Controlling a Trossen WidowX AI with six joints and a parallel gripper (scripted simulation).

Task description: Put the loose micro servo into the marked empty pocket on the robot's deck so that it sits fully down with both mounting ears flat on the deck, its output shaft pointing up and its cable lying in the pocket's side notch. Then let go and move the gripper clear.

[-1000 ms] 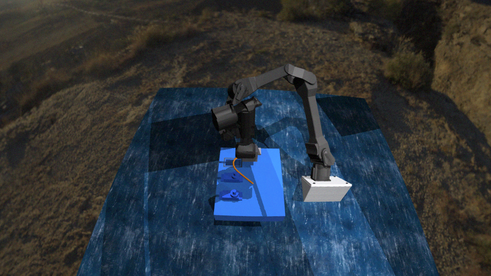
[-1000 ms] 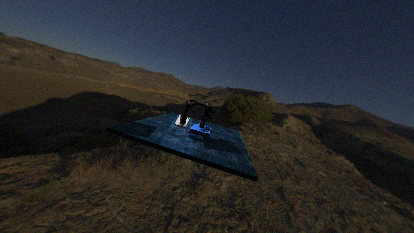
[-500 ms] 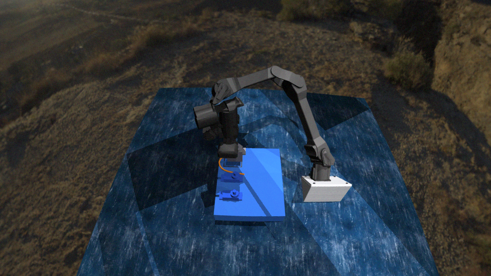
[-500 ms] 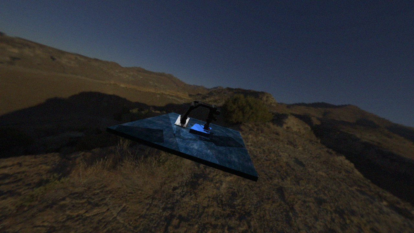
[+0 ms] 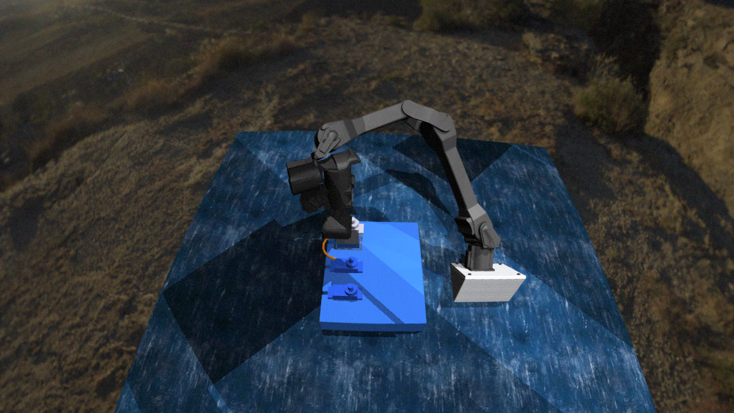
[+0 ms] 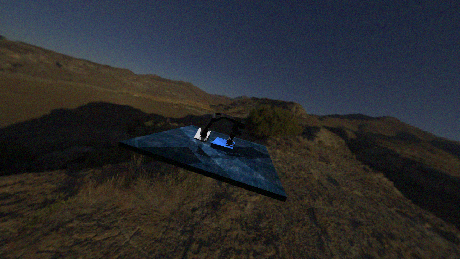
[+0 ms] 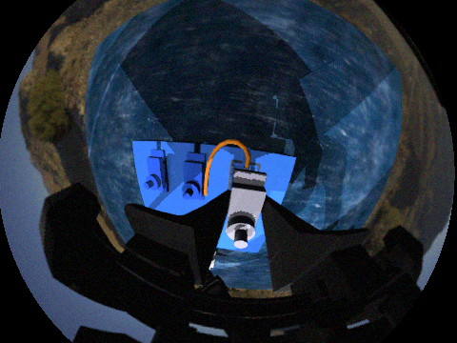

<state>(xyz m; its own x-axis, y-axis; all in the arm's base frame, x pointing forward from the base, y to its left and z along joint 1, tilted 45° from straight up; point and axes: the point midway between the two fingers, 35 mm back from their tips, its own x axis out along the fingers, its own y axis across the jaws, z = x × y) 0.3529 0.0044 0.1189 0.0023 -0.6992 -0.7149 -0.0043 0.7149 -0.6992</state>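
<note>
Clamped hard on the micro servo (image 7: 244,206), the hand (image 7: 236,232) hangs over the far left corner of the blue deck (image 5: 390,272), fingers pointing down. From the wrist view the pale servo body sits between the two dark fingers with its output shaft toward the camera, so shaft-up looks right. The orange cable (image 7: 219,155) loops out from the servo's far end and curls round toward the two seated servos (image 5: 347,277). In the top view the hand's bulk covers the marked pocket, so whether the servo has entered it or is just above cannot be told from here.

By my read, this is the lowering step: the servo is lined up over the pocket and not yet seated. What's next calls for a straight, slow descent until both ears lie flat on the deck, with that cable coaxed toward the side notch, not trapped under an ear. Only then open up and lift away from the worktop (image 5: 513,328).

Writing or brands? None can be read anywhere in these views.
</note>
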